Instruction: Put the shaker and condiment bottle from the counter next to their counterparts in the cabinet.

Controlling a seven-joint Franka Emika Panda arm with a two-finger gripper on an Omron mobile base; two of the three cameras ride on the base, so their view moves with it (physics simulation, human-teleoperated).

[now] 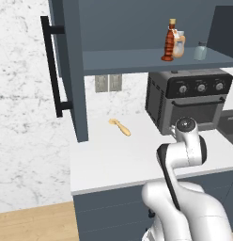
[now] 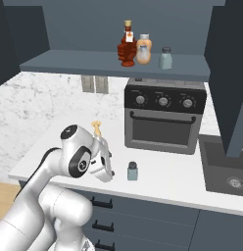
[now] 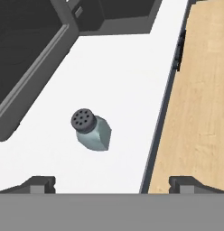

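Note:
The small blue-grey shaker with its grey perforated cap stands upright on the white counter, close to the front edge and in front of the oven. My gripper hangs open above it, a little to its left, with nothing between the fingertips. On the cabinet shelf the dark red condiment bottle stands right beside the pale orange bottle. A second shaker stands just to the right of them. The same three stand on the shelf in the left base view, red bottle foremost.
A black toaster oven sits under the shelf. A dark sink lies at the right. The cabinet door with its black bar handle stands open on the left. A small wooden utensil lies on the counter by the wall.

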